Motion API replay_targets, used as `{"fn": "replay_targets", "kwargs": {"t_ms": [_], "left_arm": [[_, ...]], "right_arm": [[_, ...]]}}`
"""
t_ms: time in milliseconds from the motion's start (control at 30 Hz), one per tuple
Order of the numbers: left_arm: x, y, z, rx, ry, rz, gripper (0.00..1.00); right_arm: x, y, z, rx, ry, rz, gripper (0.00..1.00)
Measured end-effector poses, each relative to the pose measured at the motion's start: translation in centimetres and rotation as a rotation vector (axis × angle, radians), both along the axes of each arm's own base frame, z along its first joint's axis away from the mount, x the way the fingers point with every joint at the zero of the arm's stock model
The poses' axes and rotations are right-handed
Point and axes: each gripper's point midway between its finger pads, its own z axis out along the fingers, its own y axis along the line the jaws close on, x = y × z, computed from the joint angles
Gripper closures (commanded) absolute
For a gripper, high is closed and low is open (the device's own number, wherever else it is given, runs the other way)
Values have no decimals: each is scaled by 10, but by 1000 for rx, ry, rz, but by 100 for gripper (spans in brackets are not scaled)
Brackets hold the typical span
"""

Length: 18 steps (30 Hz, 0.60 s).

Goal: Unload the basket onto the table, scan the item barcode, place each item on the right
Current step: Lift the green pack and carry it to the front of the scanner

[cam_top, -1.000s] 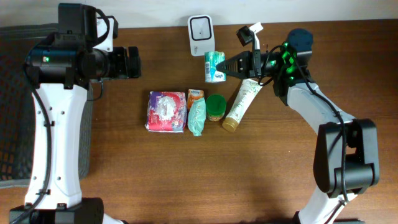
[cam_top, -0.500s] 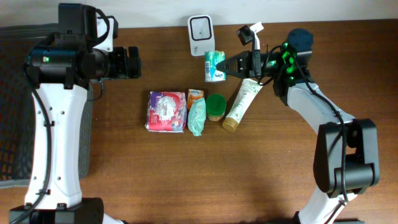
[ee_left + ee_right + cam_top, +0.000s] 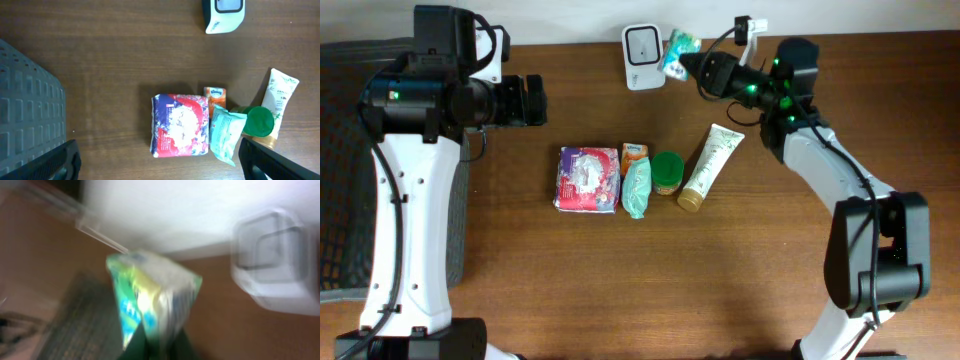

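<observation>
The right gripper (image 3: 695, 65) has swung up and toward the back of the worktop, carrying the green-and-white carton (image 3: 678, 47) with it. The carton has left its spot below the scanner (image 3: 642, 43) and is now tilted just beside the scanner's right side.

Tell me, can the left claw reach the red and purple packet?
Probably yes: the left claw is open, and nothing lies on the packet or between them.
</observation>
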Motion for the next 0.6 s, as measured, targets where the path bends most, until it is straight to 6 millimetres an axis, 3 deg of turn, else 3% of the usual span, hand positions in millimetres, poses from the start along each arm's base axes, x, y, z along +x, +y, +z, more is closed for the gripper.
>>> {"fn": "replay_targets", "kwargs": {"t_ms": [67,133,233,333,467,600], "left_arm": [[0,0,0,1,0,0,1],[0,0,0,0,0,0,1],[0,0,0,0,0,1,1],[0,0,0,0,0,1,1],[0,0,0,0,0,0,1],[0,0,0,0,0,0,1]], "right_arm": [[3,-18,-34,-194,137,-95,96],[3,-38,-48,-426,154,-161,96],[17,-51,-32,-743,14,-250,96],[27,-49,-19,-935,-123,-296,96],[47,-24,4,-1087,-359,-314,96],[70,-2,25,-1099,-556,-367,96]]}}
